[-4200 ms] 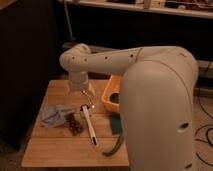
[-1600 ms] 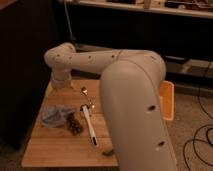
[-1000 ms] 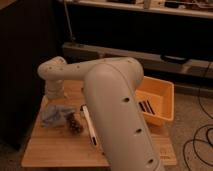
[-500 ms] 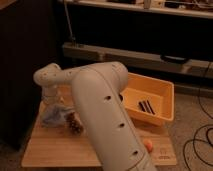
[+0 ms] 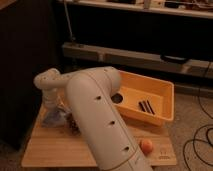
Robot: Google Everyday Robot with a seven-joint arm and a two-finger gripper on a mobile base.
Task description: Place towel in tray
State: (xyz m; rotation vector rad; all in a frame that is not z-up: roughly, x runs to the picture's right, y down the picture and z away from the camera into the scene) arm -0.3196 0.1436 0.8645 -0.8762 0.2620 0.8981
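Note:
The towel (image 5: 52,119) is a crumpled blue-grey cloth lying at the left end of the wooden table (image 5: 55,148). The tray (image 5: 161,95) is an orange-yellow bin at the table's right back, holding thin dark pieces (image 5: 146,106) and a dark round object (image 5: 116,98). My white arm rises from the bottom centre, bends at a joint (image 5: 47,80) and reaches down to the left. My gripper (image 5: 54,110) is at the towel, right on top of it. The arm hides part of the table's middle.
A small brown object (image 5: 73,123) lies beside the towel to its right. An orange ball (image 5: 146,145) sits near the table's front right corner. A dark cabinet stands to the left, and shelving with cables runs behind.
The arm has swung further left and lowered, bringing the gripper down onto the towel. The tray, earlier partly hidden by the arm, now shows almost in full.

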